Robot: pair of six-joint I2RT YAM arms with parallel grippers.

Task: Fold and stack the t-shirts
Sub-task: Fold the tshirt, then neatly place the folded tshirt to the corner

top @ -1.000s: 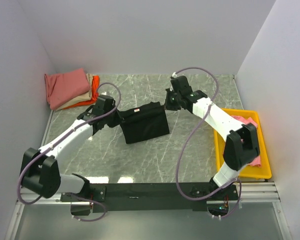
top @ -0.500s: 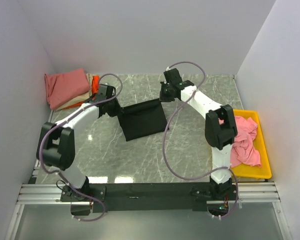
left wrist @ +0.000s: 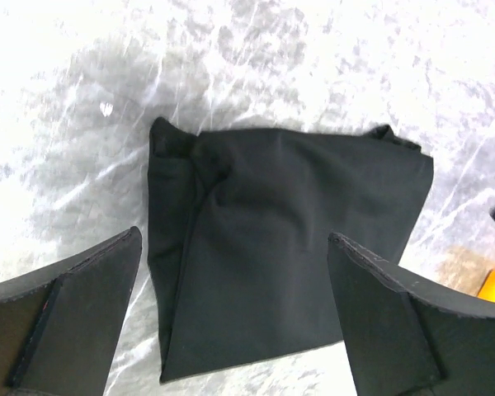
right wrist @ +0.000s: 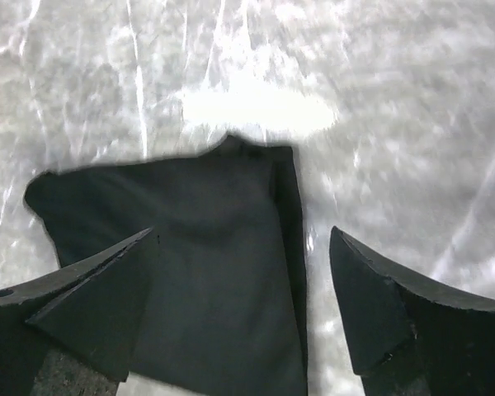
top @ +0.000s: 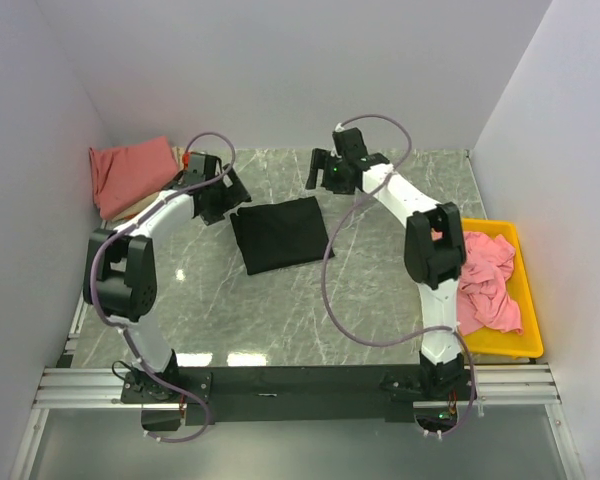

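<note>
W/ left gripper [top: 230, 200] & right gripper [top: 318, 176] both wide open, empty, above the folded black cloth t-shirt [top: 280, 232], a top-layer-only pinch could unfold it during transfer.

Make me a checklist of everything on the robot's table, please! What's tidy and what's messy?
Surface: grey marble-pattern table, no spills seen.
Job's things: black t-shirt folded flat mid-table; folded stack in the far-left corner, dusty-red on top; pink t-shirt crumpled in the yellow bin.
Clutter: nothing seen.
Grippers: left gripper and right gripper both open above the black t-shirt, holding nothing.
Cables: purple cables loop loose along each arm.
Surroundings: plain white walls on three sides.
</note>
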